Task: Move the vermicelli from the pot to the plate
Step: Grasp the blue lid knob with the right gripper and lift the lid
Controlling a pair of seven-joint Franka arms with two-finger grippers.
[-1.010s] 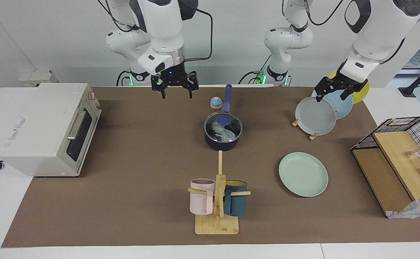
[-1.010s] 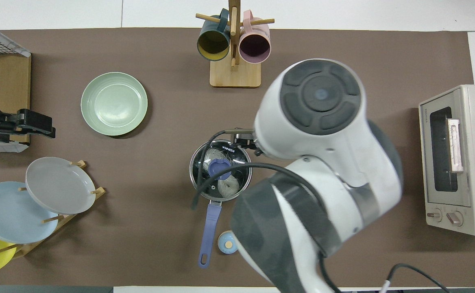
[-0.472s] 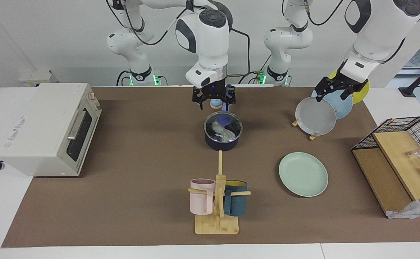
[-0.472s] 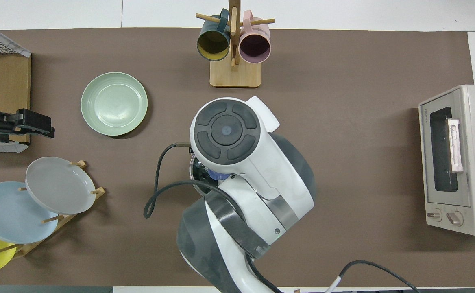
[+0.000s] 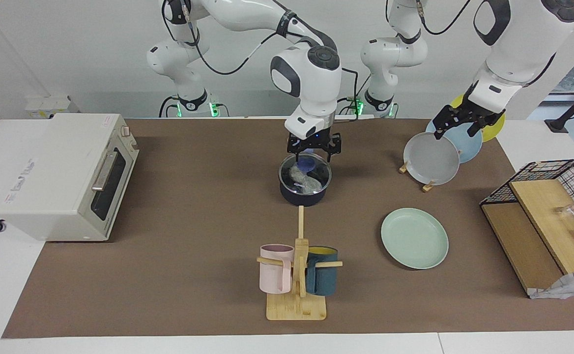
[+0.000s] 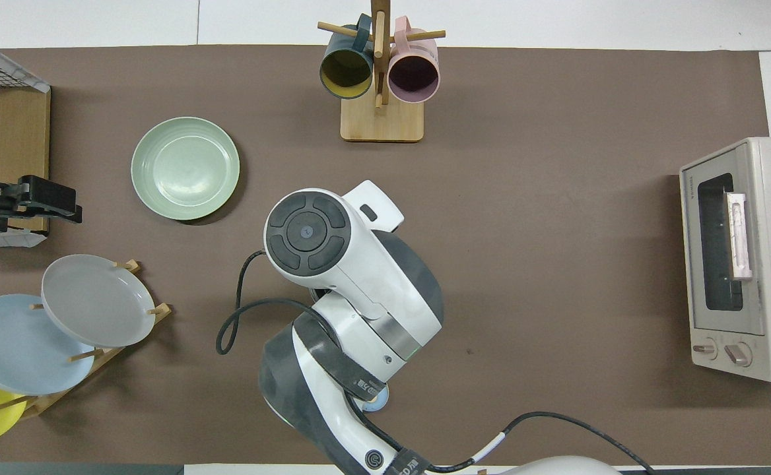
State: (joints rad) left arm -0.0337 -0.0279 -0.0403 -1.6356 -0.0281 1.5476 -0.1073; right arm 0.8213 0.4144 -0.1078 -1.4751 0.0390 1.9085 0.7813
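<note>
The dark navy pot (image 5: 305,194) stands mid-table under a glass lid with a blue knob (image 5: 307,162). The whitish vermicelli (image 5: 301,180) shows through the lid, inside the pot. My right gripper (image 5: 313,156) is open right above the lid's knob. Its arm hides the pot in the overhead view and the pot's handle in the facing view. The mint-green plate (image 5: 415,238) (image 6: 185,167) lies bare, farther from the robots, toward the left arm's end. My left gripper (image 5: 456,129) (image 6: 49,201) waits open over the plate rack.
A toaster oven (image 5: 66,177) sits at the right arm's end. A mug tree (image 5: 297,275) with a pink and a teal mug stands farther out than the pot. The rack holds a grey plate (image 5: 432,160), a blue and a yellow one. A wire basket (image 5: 547,196) lies beside wooden boards.
My right arm has swung from the toaster oven's side to over the pot and come down to just above the lid's knob. The left arm has barely moved.
</note>
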